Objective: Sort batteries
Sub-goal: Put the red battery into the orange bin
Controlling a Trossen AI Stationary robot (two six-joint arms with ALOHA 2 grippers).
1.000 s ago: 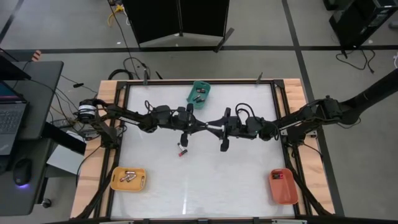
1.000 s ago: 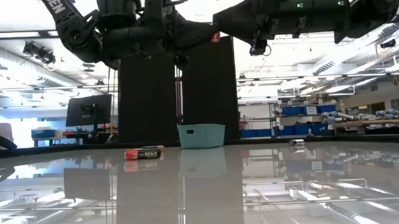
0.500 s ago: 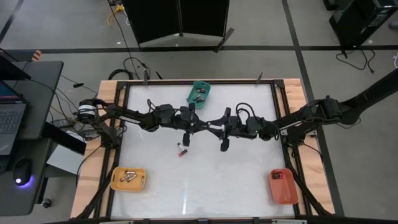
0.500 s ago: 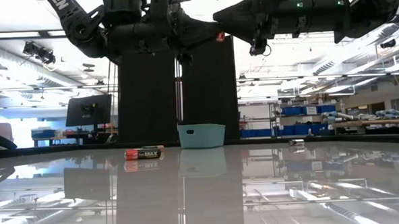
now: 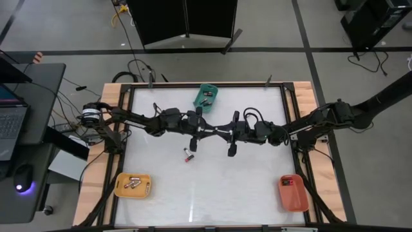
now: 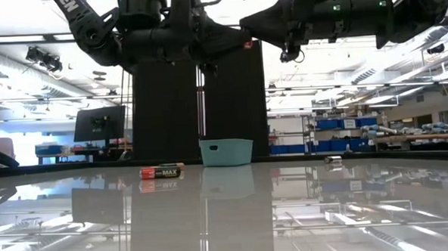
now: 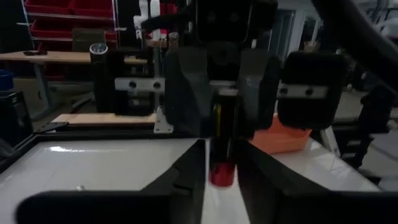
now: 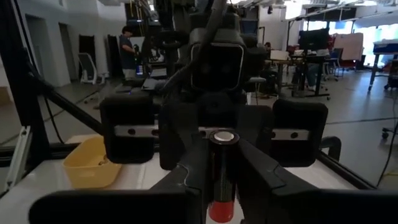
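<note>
High over the table's middle my two grippers meet tip to tip. Between them stands a battery (image 8: 221, 177), dark with a silvery top and a red bottom end (image 7: 222, 173). My right gripper (image 8: 221, 163) is shut on it. My left gripper (image 7: 222, 163) comes level from the left, open, one finger on either side of the battery's red end without plainly touching it. A second battery (image 5: 188, 154), red and dark, lies on its side on the table below them, seen too in the low view (image 6: 161, 171). My right gripper pinches the battery's dark middle (image 8: 217, 167) between its two fingers. The fingers come level from the table's right side and lie across the battery. It stands upright, silvery end (image 8: 222, 135) up and red end down, lifted well clear of the table.
A teal tray (image 5: 206, 96) with batteries stands at the far edge. A yellow tray (image 5: 133, 185) with batteries is at the near left. An orange tray (image 5: 293, 193) is at the near right. The white tabletop (image 5: 257, 180) lies bare between them but for the one battery.
My left gripper has edged a little toward my right one, so the two sets of fingers now overlap around the raised battery. The battery on the table has not moved.
</note>
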